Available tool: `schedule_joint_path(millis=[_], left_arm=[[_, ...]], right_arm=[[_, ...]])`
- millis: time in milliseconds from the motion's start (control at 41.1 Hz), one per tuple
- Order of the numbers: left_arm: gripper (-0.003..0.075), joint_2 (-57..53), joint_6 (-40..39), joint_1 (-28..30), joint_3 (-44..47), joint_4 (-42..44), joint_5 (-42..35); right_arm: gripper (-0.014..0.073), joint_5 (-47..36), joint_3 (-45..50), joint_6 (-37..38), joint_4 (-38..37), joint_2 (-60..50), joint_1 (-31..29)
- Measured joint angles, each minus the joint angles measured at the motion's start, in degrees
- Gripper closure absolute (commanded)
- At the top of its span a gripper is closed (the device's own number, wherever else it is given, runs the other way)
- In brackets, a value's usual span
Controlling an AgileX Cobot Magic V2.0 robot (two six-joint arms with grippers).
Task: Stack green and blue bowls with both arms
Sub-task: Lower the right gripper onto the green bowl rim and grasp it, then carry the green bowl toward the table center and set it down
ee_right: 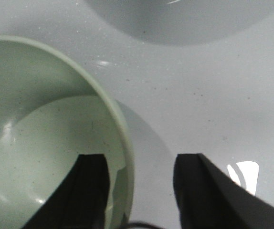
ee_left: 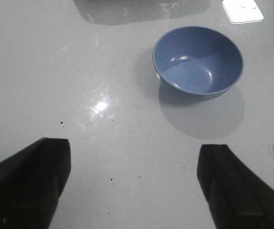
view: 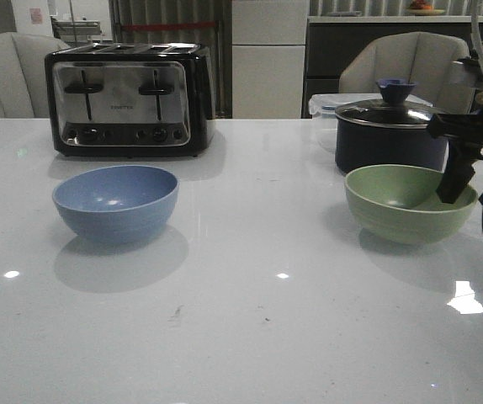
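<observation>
The dusty blue bowl (view: 116, 202) sits upright on the white table at the left; it also shows in the left wrist view (ee_left: 198, 62). The pale green bowl (view: 410, 203) sits at the right. My right gripper (view: 460, 187) is open and straddles the green bowl's right rim (ee_right: 122, 138): one finger (ee_right: 87, 191) is inside the bowl, the other (ee_right: 208, 191) outside. My left gripper (ee_left: 134, 186) is open and empty, over bare table short of the blue bowl. The left arm is out of the front view.
A black and silver toaster (view: 130, 99) stands at the back left. A dark navy lidded saucepan (view: 390, 130) stands right behind the green bowl, with a clear plastic box (view: 324, 109) beside it. Chairs stand behind the table.
</observation>
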Motion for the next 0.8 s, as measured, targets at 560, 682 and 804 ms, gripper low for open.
schedule_joint_path(millis=[560,682,804], left_arm=[[0.0138,0.0,0.0,0.0,0.0,0.0,0.0],[0.0138,0.0,0.07,0.0,0.0,0.0,0.0],[0.0138,0.0,0.07,0.0,0.0,0.0,0.0]], right_arm=[[0.0537,2.17,-1.08,-1.05,-0.37,-4.38,3.3],[0.0537,3.24,-1.08,-3.08,-0.37,-7.07,8.35],[0.0537,3.95,-1.08,-4.49,-0.46,-7.66,14.31]])
